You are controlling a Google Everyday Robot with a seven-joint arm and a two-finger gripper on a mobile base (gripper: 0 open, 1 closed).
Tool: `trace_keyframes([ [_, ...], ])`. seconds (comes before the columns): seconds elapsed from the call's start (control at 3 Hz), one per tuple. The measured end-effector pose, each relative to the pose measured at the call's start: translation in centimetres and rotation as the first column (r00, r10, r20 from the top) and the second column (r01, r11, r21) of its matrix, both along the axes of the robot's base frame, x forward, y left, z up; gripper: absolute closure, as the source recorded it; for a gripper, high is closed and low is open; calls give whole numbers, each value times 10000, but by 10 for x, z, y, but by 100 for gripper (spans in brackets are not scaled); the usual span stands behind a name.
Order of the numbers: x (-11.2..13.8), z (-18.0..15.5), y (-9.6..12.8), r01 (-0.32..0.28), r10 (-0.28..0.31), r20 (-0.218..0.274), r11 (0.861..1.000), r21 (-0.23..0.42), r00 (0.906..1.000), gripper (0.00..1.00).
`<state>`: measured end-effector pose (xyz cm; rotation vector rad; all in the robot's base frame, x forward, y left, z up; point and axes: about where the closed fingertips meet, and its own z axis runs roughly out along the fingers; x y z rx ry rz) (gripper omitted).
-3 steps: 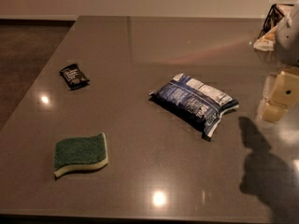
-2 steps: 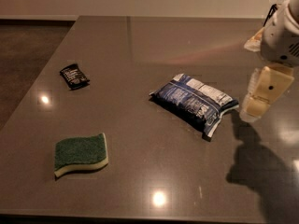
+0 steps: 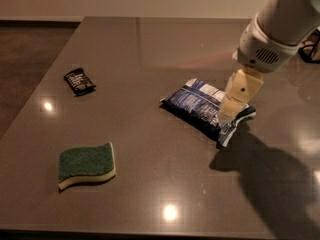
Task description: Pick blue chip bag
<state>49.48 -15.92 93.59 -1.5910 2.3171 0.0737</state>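
The blue chip bag (image 3: 200, 108) lies flat on the grey table (image 3: 150, 49), right of centre. It is puffy, dark blue with white label panels and crimped ends. My gripper (image 3: 231, 110) comes in from the upper right on a white arm and hangs over the right end of the bag, its cream-coloured fingers pointing down at it. It casts a dark shadow on the table to the lower right of the bag.
A small black packet (image 3: 79, 81) lies at the left of the table. A green sponge with a pale underside (image 3: 86, 165) lies at the front left. The table's left edge borders a darker floor.
My arm and gripper have moved left and forward from the right edge of view, and now stand over the right end of the chip bag. The bag, packet and sponge have not moved.
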Motion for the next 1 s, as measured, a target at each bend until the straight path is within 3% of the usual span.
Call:
trace_keyframes([
  [0.33, 22, -33, 21, 751, -756, -198, 9969, -222, 9969, 0],
  [1.0, 44, -72, 30, 1468, -1492, -166, 9837, -1034, 9887, 0],
])
